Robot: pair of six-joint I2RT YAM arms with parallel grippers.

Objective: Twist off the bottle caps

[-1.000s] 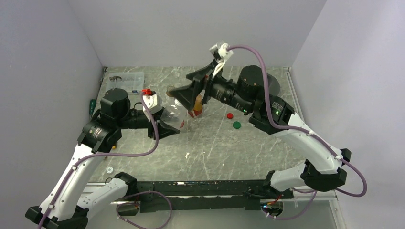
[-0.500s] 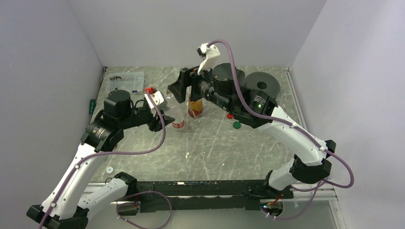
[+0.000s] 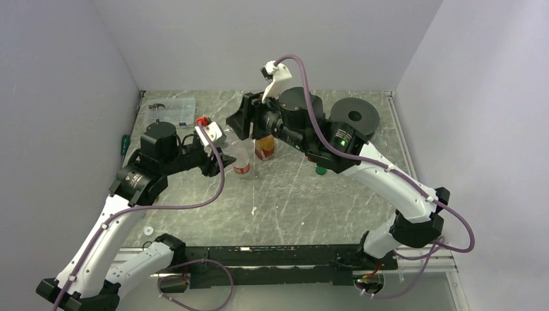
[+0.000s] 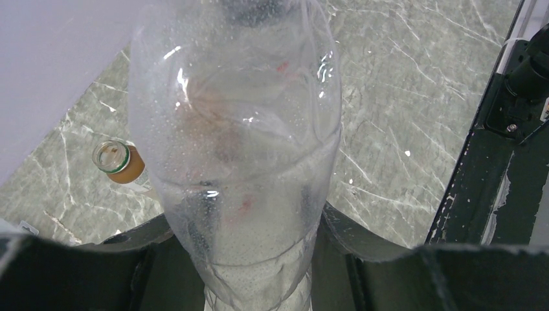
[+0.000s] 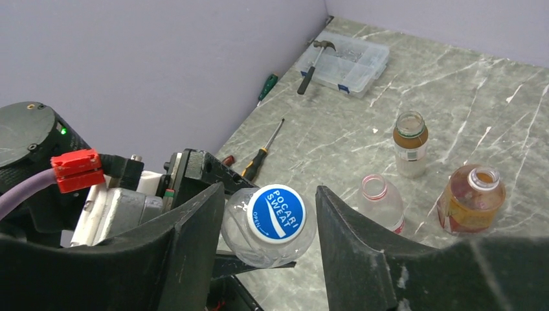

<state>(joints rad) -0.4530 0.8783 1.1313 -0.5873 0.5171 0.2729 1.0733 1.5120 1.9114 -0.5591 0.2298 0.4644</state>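
My left gripper [image 4: 259, 262] is shut on the lower body of a plain clear bottle [image 4: 236, 142], which it holds off the table with the cap end pointing away. The bottle's cap [image 5: 278, 214] is white with a blue printed top. My right gripper [image 5: 270, 201] is open, one finger on each side of the cap with a small gap on both sides. In the top view the right gripper [image 3: 236, 122] meets the left gripper [image 3: 217, 159] above the table's back left. Three uncapped bottles stand nearby: an amber one [image 5: 410, 144], a red-labelled one [image 5: 382, 204] and a short yellowish one [image 5: 471, 199].
A green cap [image 3: 320, 170] lies loose beside the right arm. A black spool [image 3: 354, 116] stands at the back right. A clear plastic box [image 5: 343, 61] with a hammer sits in the back left corner. Screwdrivers [image 5: 262, 152] lie along the left wall.
My right arm swung left and down onto the held bottle's cap, and its jaws narrowed around it. My left arm turned the bottle up toward the right gripper.
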